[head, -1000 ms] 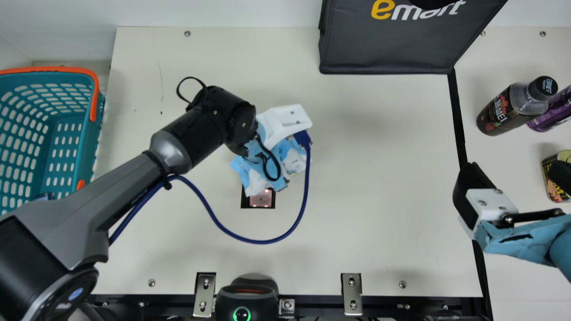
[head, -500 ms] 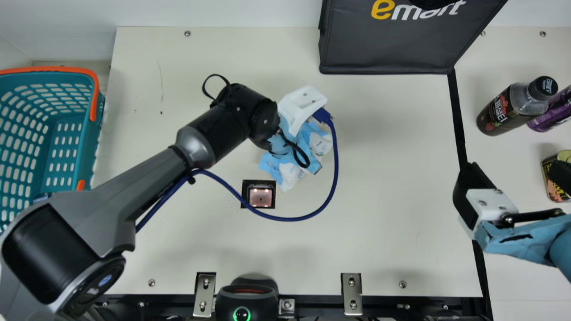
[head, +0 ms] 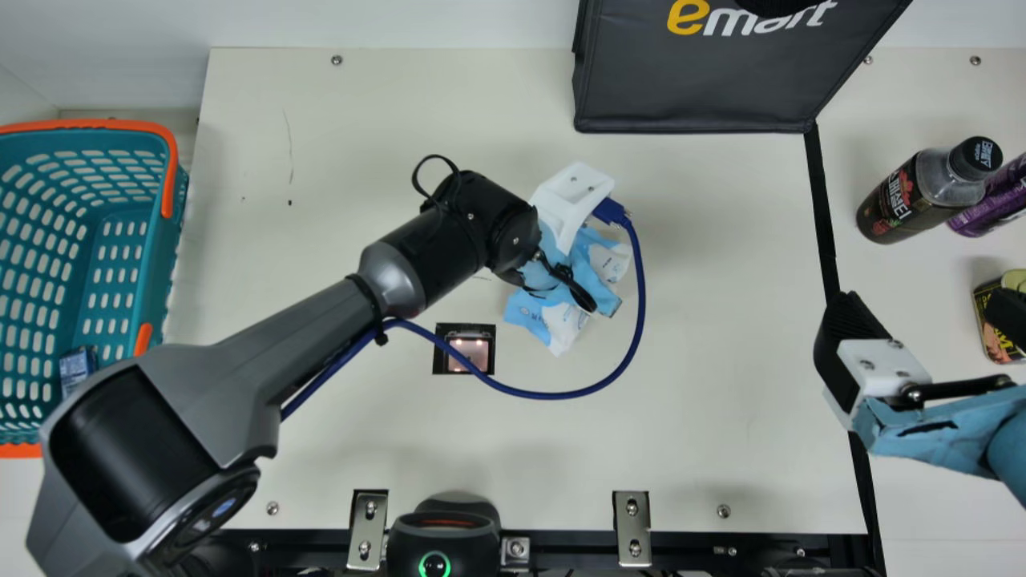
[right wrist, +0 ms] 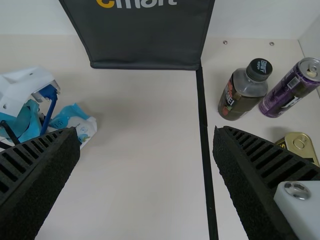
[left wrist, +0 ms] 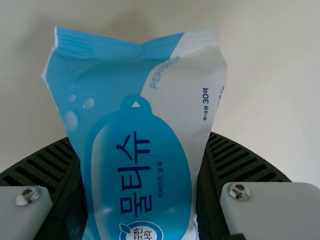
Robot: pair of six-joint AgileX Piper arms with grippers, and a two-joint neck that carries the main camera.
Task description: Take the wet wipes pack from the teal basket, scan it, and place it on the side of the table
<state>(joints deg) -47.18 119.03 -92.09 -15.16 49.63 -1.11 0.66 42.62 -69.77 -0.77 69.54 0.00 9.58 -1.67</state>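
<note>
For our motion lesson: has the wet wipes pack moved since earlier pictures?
Yes, the pack moved rightward in the main view, away from the scanner window.

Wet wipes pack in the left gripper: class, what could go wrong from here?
The wet wipes pack might slip, since the left gripper pinches its soft sides. The blue cable crosses the scanner window in the main view and might block a scan. Placed at the right, the pack could knock the bottle or purple can.
</note>
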